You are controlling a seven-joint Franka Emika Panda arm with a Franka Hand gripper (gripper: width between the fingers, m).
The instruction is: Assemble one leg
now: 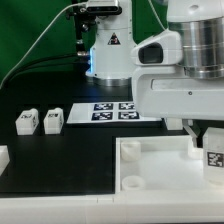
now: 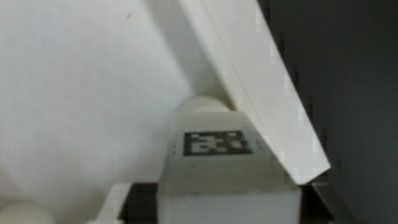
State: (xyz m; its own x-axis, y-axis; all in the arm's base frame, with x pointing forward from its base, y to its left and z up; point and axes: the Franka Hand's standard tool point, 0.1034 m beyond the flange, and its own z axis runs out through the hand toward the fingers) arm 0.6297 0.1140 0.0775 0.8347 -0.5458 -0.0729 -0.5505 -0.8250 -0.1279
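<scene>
My gripper point(image 1: 207, 140) hangs over the near right corner of the large white tray-like part point(image 1: 150, 172) and is shut on a leg point(image 1: 214, 157), a chunky white block with a black-and-white tag. In the wrist view the leg point(image 2: 217, 150) sits between my dark fingers point(image 2: 143, 200), which press on both its sides, and my gripper point(image 2: 228, 202) holds it right against the tray's raised rim point(image 2: 258, 80), in the corner. Whether the leg's foot touches the tray is hidden. Two more legs point(image 1: 27, 121) point(image 1: 52, 119) stand side by side on the black table at the exterior view's left.
The marker board point(image 1: 113, 110) lies flat on the table behind the tray. Another white part point(image 1: 3, 155) shows at the left edge of the exterior view. The robot's base point(image 1: 110, 45) stands at the back, with cables behind it.
</scene>
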